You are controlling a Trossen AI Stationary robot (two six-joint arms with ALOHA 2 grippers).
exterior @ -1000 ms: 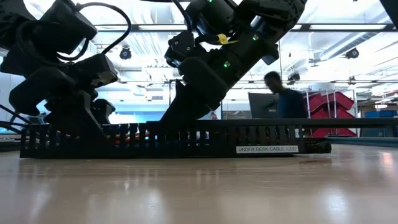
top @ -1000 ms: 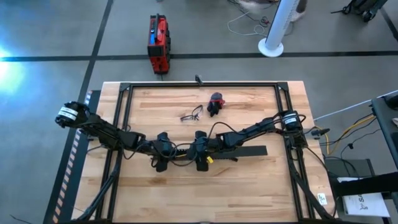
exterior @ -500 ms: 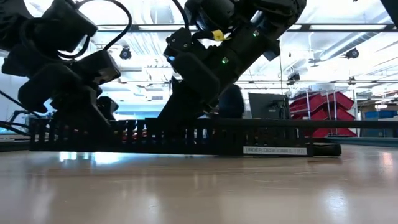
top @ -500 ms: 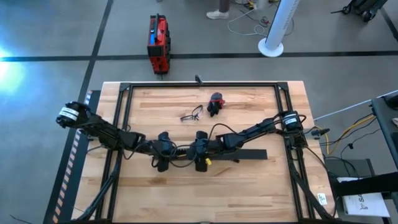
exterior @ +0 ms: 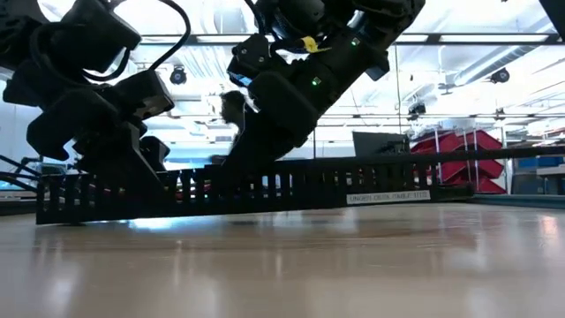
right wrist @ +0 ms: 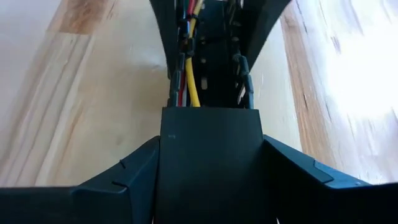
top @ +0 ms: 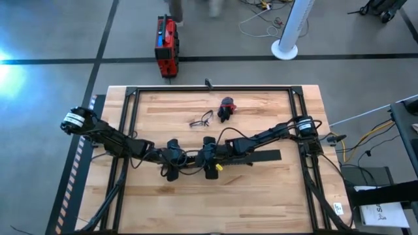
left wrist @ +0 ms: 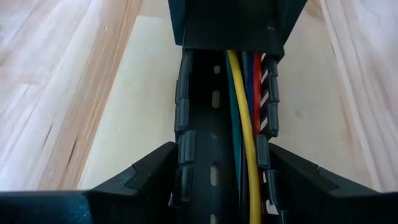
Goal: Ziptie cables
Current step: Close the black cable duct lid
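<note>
A long black comb-slotted duct (top: 261,157) lies across the table's middle; it also shows in the low view (exterior: 265,185), where its right end stands higher than its left. The cables (left wrist: 242,137), yellow, green, blue, red and a black-white striped one, run along inside it and also show in the right wrist view (right wrist: 191,87). My left gripper (top: 171,161) is shut on the duct near its left end. My right gripper (top: 209,160) is shut on it just to the right. The ziptie is not in view. My left gripper pinches the duct's two slotted side walls (left wrist: 184,146) between its fingers, over the open stretch where the cables lie. The fingers come from above, slanting in from the table's left, and lie across the duct. My right gripper pinches a smooth, closed black stretch of the duct (right wrist: 211,155) between its two fingers. It comes from above, slanting in from the table's right, fingers across the duct. The duct's right end is raised off the table (exterior: 494,168).
A pair of glasses and a red-and-black lump (top: 226,108) lie on the far half of the table. Black frame rails (top: 209,88) run round the tabletop. A red device (top: 166,44) stands on the floor beyond. A person (exterior: 234,106) shows in the room behind.
Both grippers have drawn a little closer together. The duct has tipped: its right end has risen off the table while its left end stays low.
</note>
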